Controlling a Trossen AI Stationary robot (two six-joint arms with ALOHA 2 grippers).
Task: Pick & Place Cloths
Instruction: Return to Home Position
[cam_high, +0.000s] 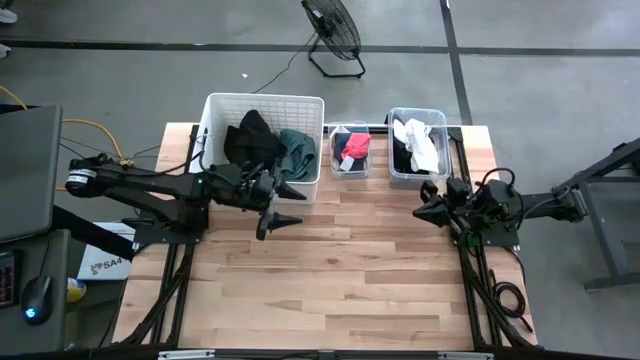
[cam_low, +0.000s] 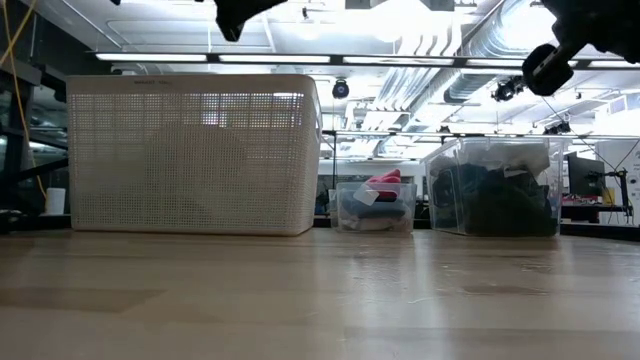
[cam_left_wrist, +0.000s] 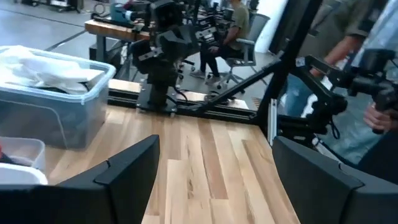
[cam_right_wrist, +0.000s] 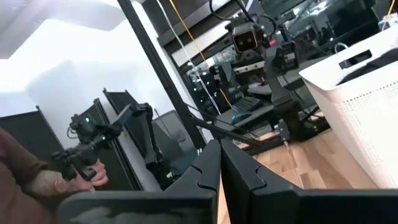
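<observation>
A black cloth (cam_high: 252, 138) and a teal-green cloth (cam_high: 298, 148) lie in the white slatted basket (cam_high: 215, 112). Small red-pink and grey pieces (cam_high: 356, 147) fill the small clear tub (cam_high: 350, 172). A white cloth (cam_high: 420, 142) rests on black fabric in the larger clear tub (cam_high: 392, 150), also seen in the left wrist view (cam_left_wrist: 46, 70). My left gripper (cam_high: 298, 207) hovers open in front of the basket, above the table, with nothing between its fingers (cam_left_wrist: 214, 180). My right gripper (cam_high: 420, 211) hangs shut and empty near the larger tub (cam_right_wrist: 219, 163).
The basket (cam_low: 195, 155), small tub (cam_low: 375, 207) and large tub (cam_low: 495, 188) stand in a row along the table's far edge. Bare wooden tabletop (cam_high: 340, 270) stretches toward the near edge. Black frame rails run along both table sides. People stand in the room beyond.
</observation>
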